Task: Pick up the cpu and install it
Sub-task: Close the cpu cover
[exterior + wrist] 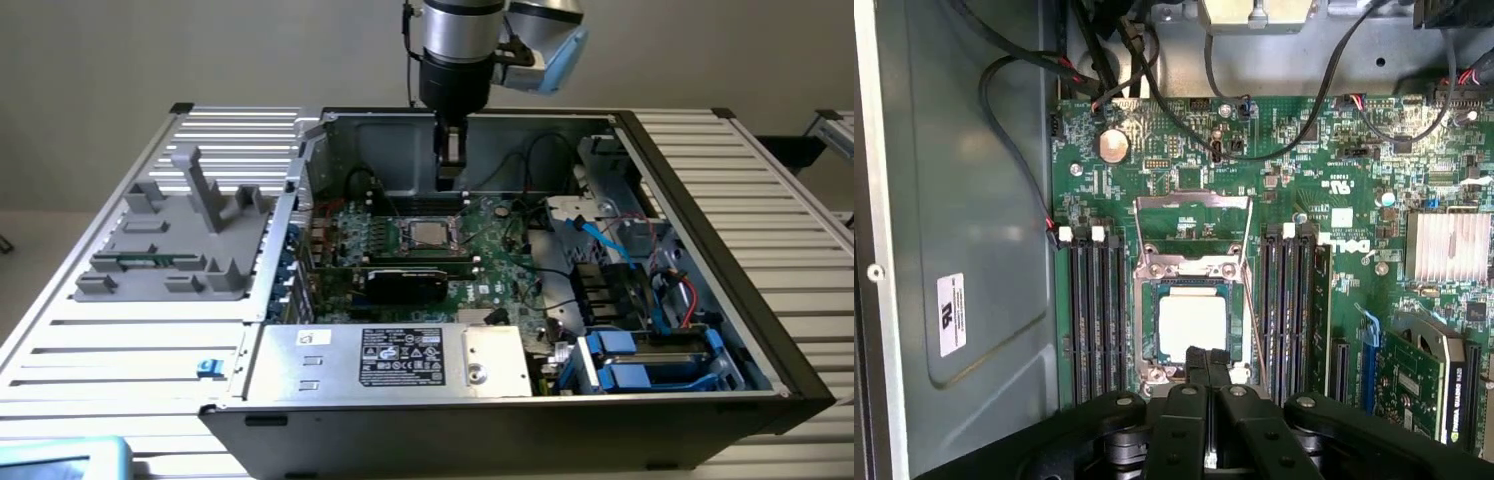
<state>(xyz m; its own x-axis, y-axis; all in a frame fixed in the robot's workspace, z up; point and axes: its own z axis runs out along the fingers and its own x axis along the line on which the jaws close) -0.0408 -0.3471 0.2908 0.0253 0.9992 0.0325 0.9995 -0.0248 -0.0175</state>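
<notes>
Closed gripper (454,183) at the end of the arm (462,50), pointing straight down into the open computer case (747,300). Fingers (1197,368) pressed flat together, nothing visible between them.

Seen from the wrist, fingertips overlapping 1 edge of the cpu (1192,322); touching it or hanging clear above it, cannot tell. In the exterior view, tips over the far side of the socket (1150,345), toward the back wall of the case.

Cpu lying flat, silver top up, seated square inside that socket and not gripped. Metal retaining frame (1189,266) swung open, just beside the chip. Black memory slots (1094,320) in 2 banks, 1 on each side of the socket. All of this on the green motherboard (1304,170), with black cables (1004,80) looping along its edge.

Farther out in the exterior view:
- A black card with a green circuit board (407,283), lying just in front of the socket.
- A large silver box with a white label (287,365), against the near wall of the case.
- Blue brackets (627,365) in the near corner, at the exterior view's right.

Outside the case, at the exterior view's left, a grey moulded plastic part (174,245), resting on the slatted table (107,360), well apart from the gripper.
</notes>
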